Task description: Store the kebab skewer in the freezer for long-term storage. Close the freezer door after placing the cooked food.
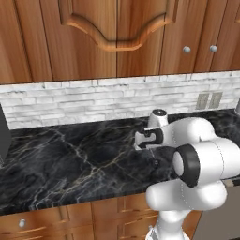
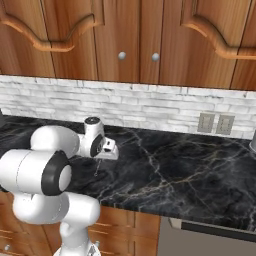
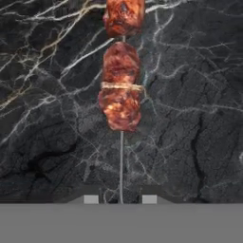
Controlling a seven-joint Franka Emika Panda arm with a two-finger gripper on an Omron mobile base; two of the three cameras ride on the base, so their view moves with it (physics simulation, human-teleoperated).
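The kebab skewer [image 3: 121,85] has red-brown meat chunks on a thin stick, seen over the black marble counter [image 3: 190,142]. Its bare stick runs down between my gripper's [image 3: 120,199] two fingertips, which are not closed on it. In the right base view the gripper [image 2: 102,157] points down over the counter's left part, and the thin skewer [image 2: 97,168] lies just below it. In the left base view the gripper [image 1: 139,140] sits over the counter's middle right. The freezer and its door are out of view.
A white brick backsplash [image 1: 93,101] with wall outlets [image 2: 216,124] runs behind the counter [image 1: 70,159]. Wooden upper cabinets [image 2: 135,40] hang overhead and drawers [image 1: 47,222] sit below. A dark slab [image 1: 3,136] stands at the left edge, and a grey appliance front [image 2: 210,240] lies lower right.
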